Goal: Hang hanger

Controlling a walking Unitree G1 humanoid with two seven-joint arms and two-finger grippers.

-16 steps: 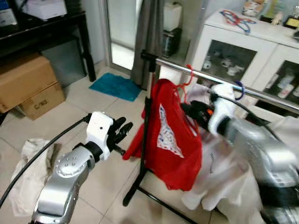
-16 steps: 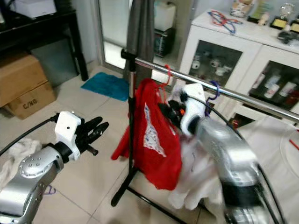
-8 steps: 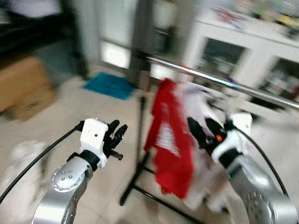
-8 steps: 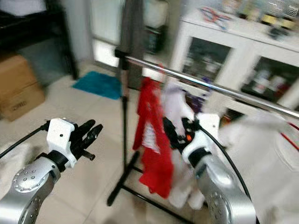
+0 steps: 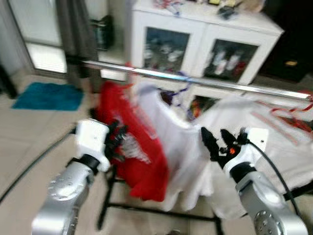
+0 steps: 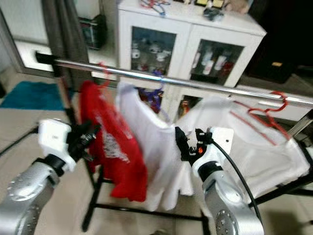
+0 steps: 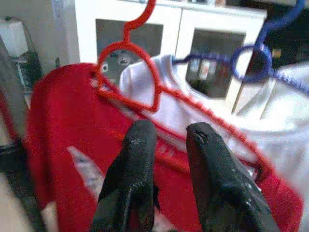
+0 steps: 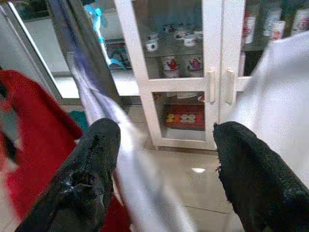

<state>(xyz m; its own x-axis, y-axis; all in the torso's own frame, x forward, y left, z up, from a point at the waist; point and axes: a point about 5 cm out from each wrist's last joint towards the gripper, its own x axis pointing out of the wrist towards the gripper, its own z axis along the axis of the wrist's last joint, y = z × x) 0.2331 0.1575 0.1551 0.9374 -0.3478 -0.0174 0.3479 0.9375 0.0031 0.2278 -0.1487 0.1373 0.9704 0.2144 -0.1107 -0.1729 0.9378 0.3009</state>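
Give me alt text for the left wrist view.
The left gripper, fingers slightly apart and holding nothing, points at a red shirt on a red hanger. Beside it hangs a white shirt on a blue hanger.

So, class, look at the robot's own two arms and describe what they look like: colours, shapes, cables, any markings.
Both arms are rounded silver metal, dotted with small screw holes. Each has a white boxy wrist, a thin black cable trailing back, and a pincer of two long black fingers. The right pincer shows a small orange mark at its base; the left pincer shows none.

left gripper (image 7: 169, 140) fingers slightly apart | red hanger (image 7: 145, 82) in red shirt (image 7: 63, 121) just beyond
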